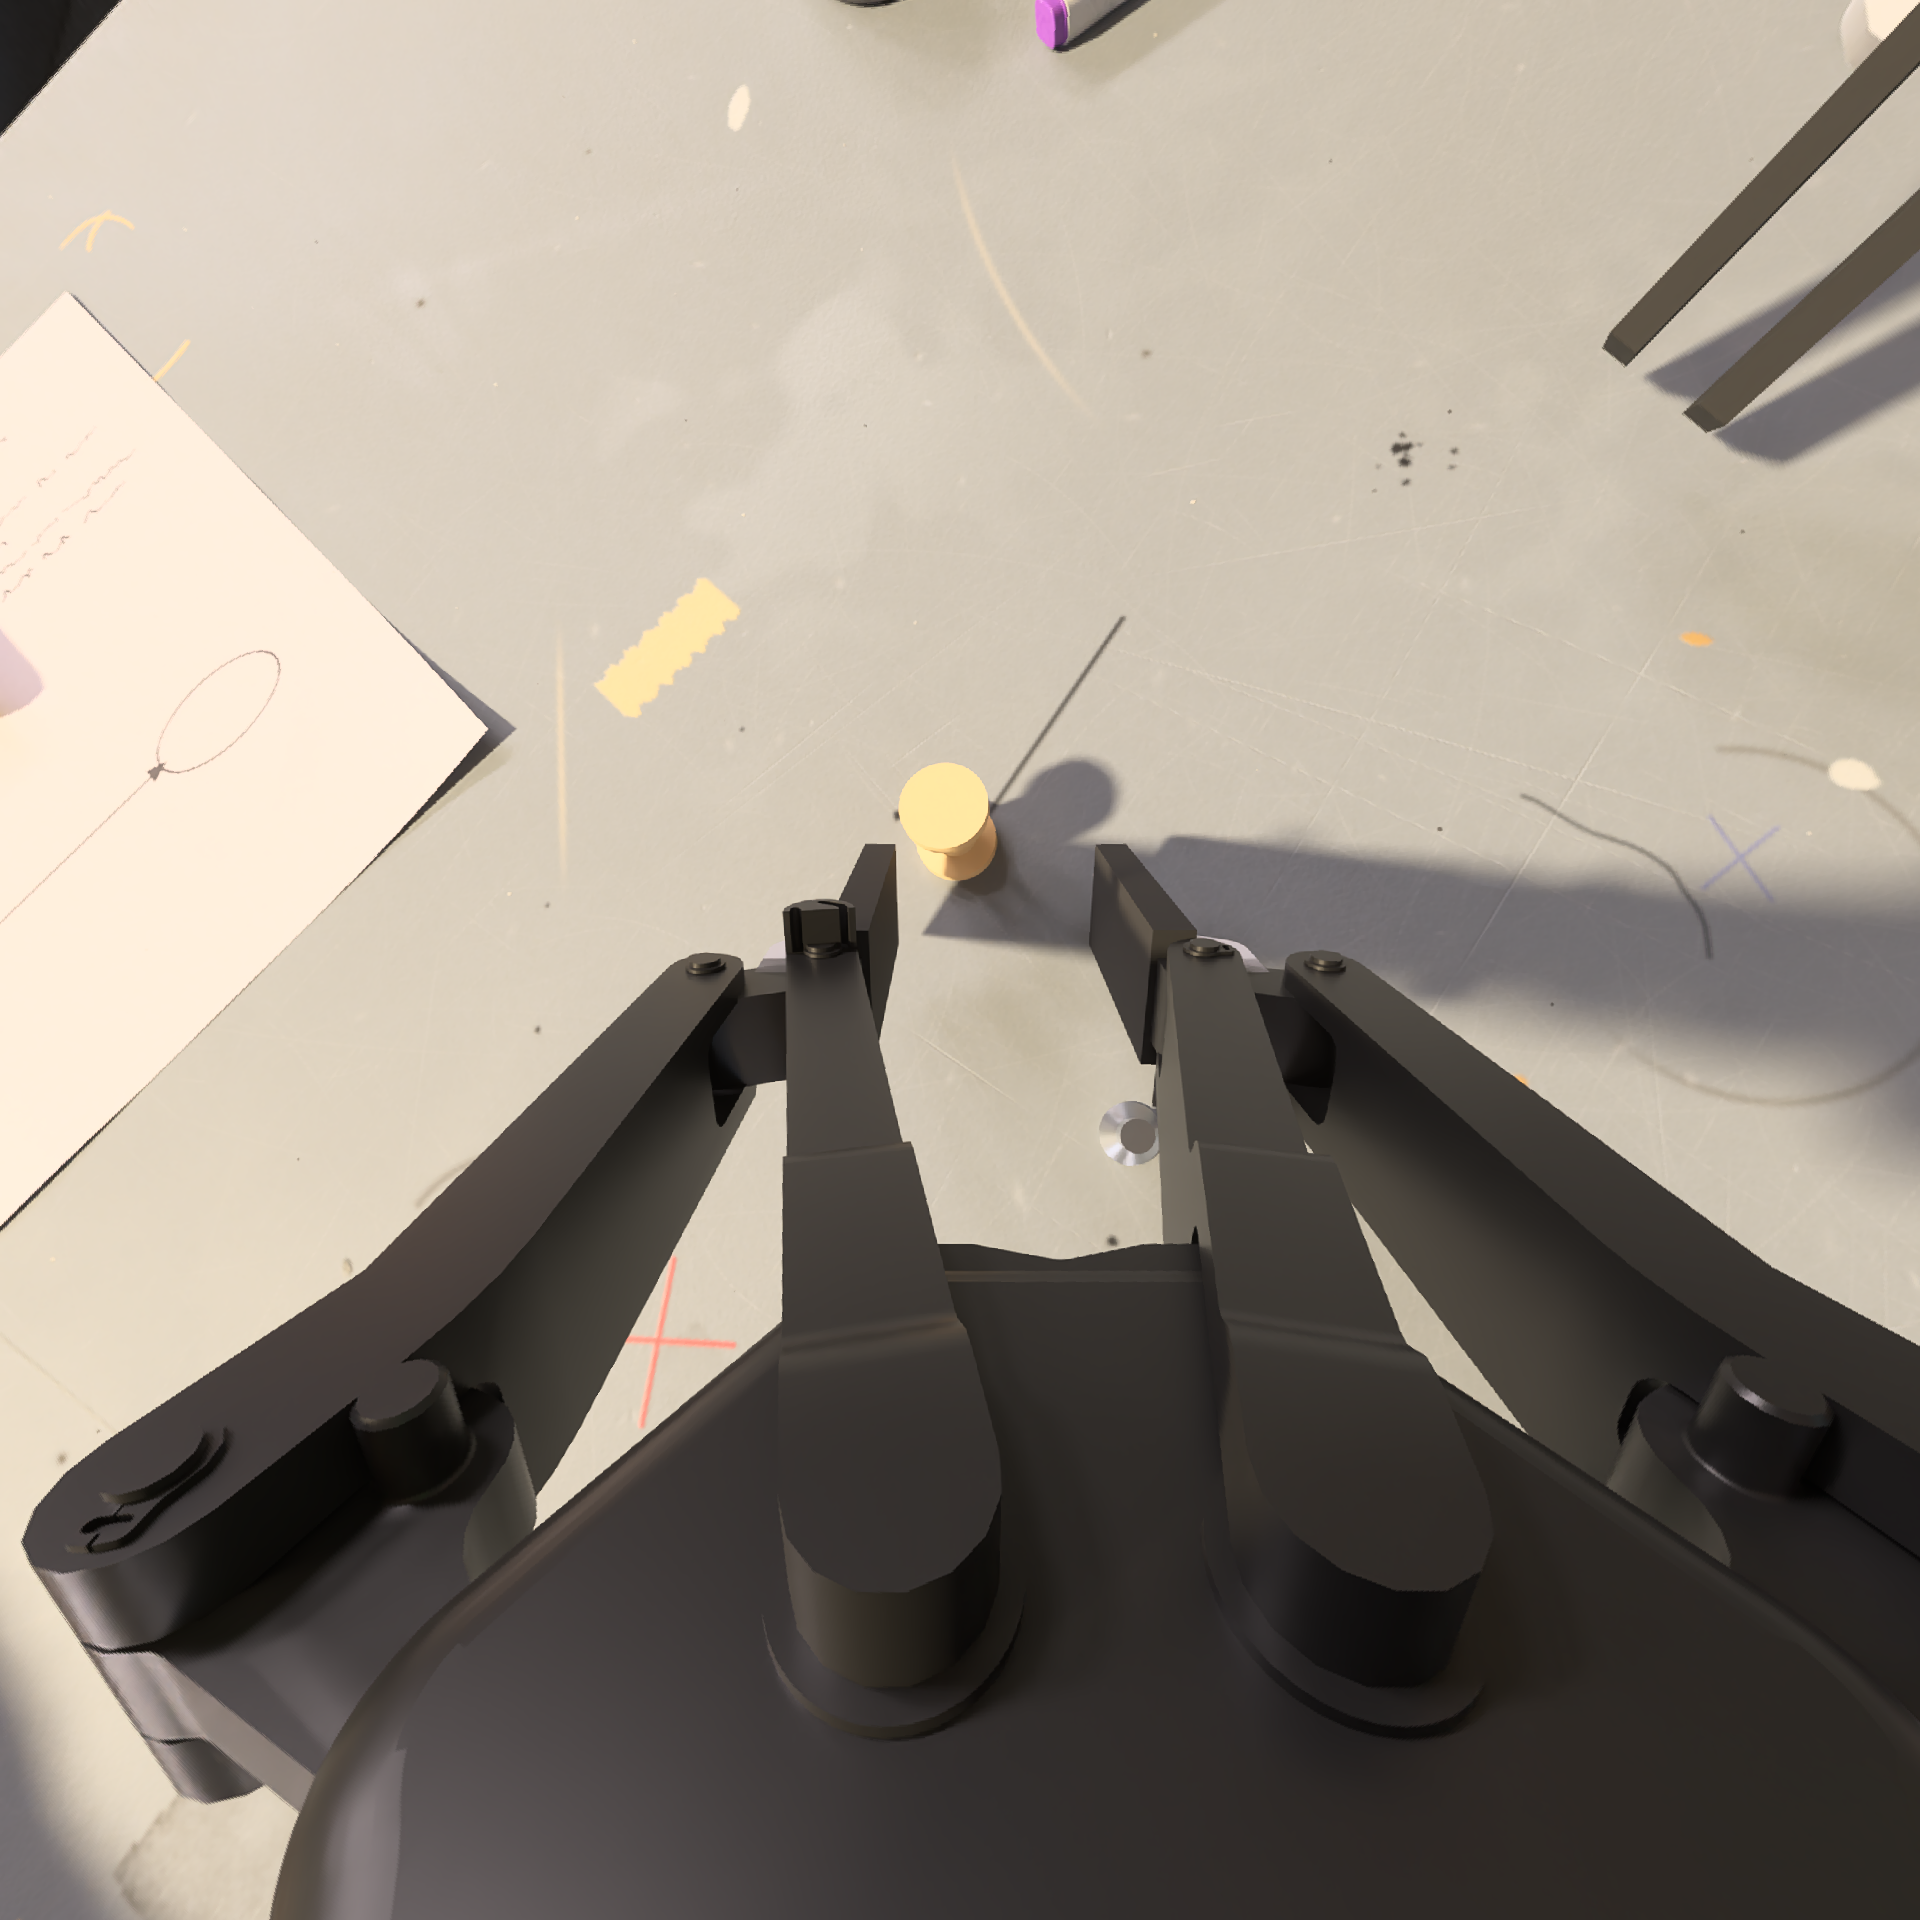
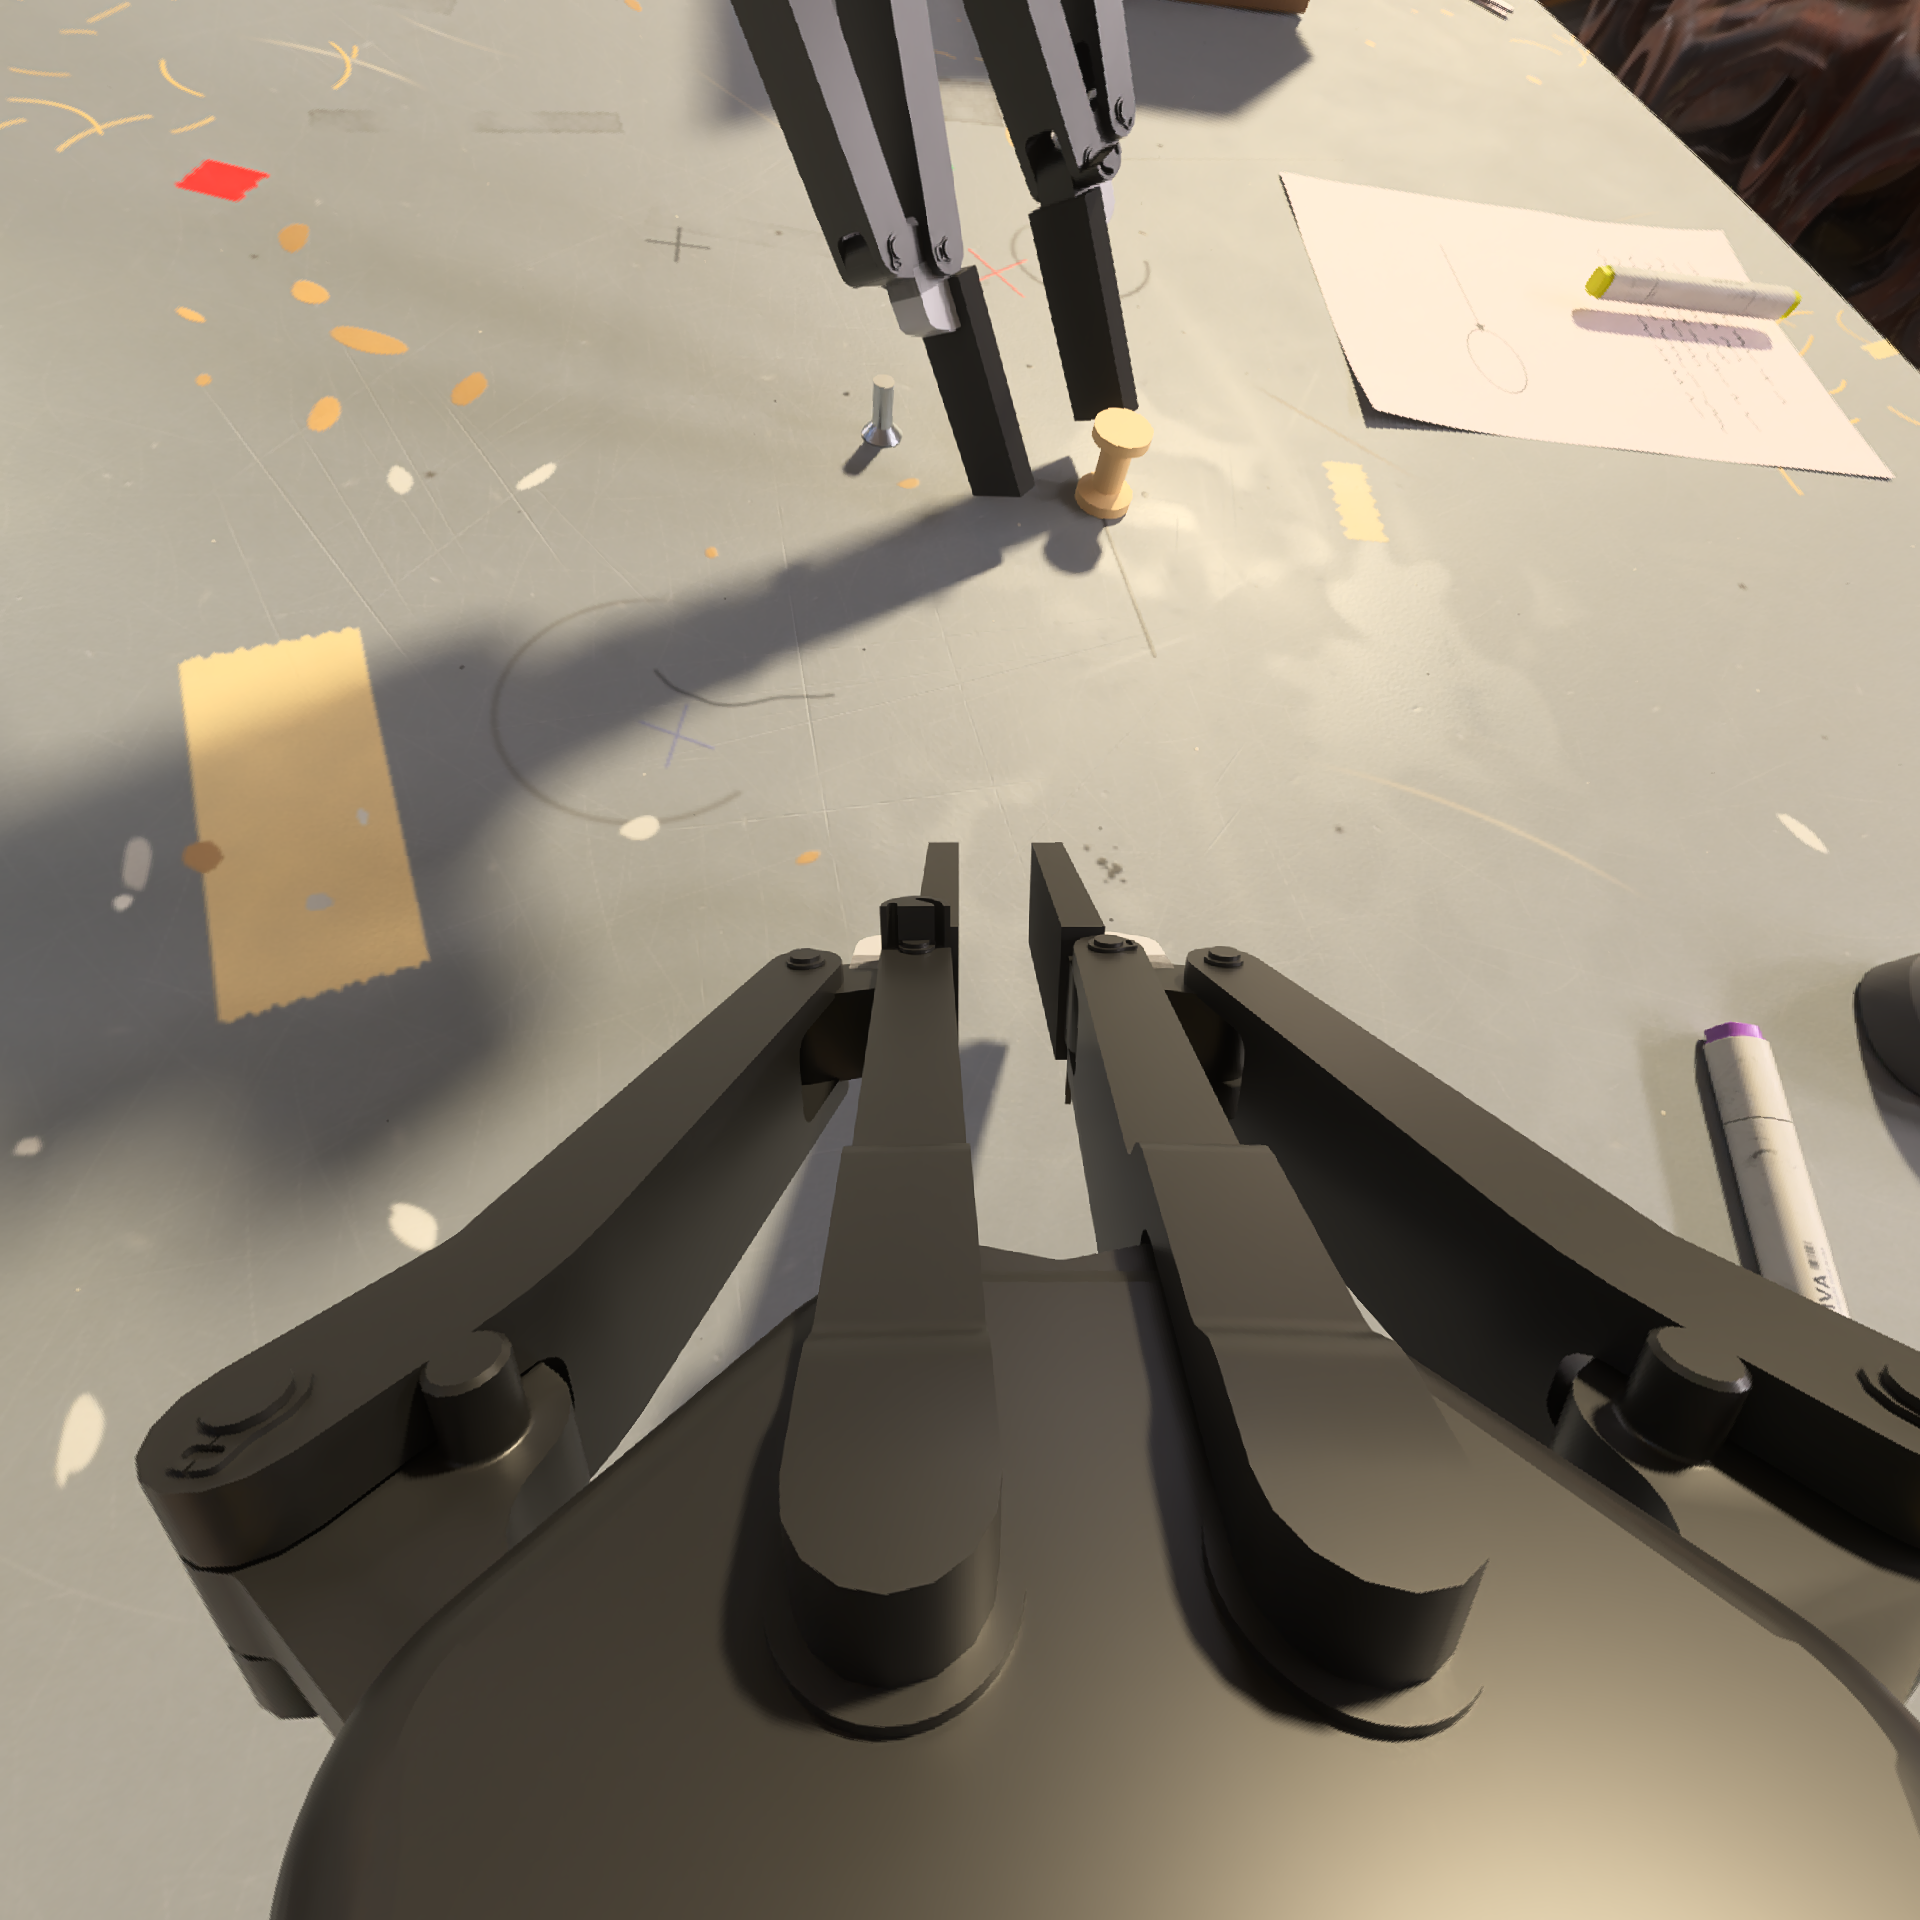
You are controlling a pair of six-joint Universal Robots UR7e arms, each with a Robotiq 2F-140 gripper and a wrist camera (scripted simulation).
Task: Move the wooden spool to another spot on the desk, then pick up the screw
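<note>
The wooden spool [image 1: 948,821] stands upright on the grey desk [image 1: 1247,520], just beyond the tip of my left gripper's left finger. My left gripper [image 1: 995,883] is open and empty, low over the desk. In the right wrist view the spool [image 2: 1110,462] stands right next to the left gripper [image 2: 1049,447]. The silver screw [image 1: 1130,1132] stands head down, partly hidden behind the right finger; it also shows in the right wrist view [image 2: 883,416]. My right gripper [image 2: 994,857] is empty, its jaws a narrow gap apart, far from both objects.
A sheet of paper [image 1: 208,675] lies at the left, with a yellow-capped marker [image 2: 1694,291] on it. A purple-capped marker [image 2: 1766,1153] lies beside the right gripper. Tape strips [image 2: 296,821] and paint marks are flat on the desk. A dark object [image 2: 1896,1023] sits at the right edge.
</note>
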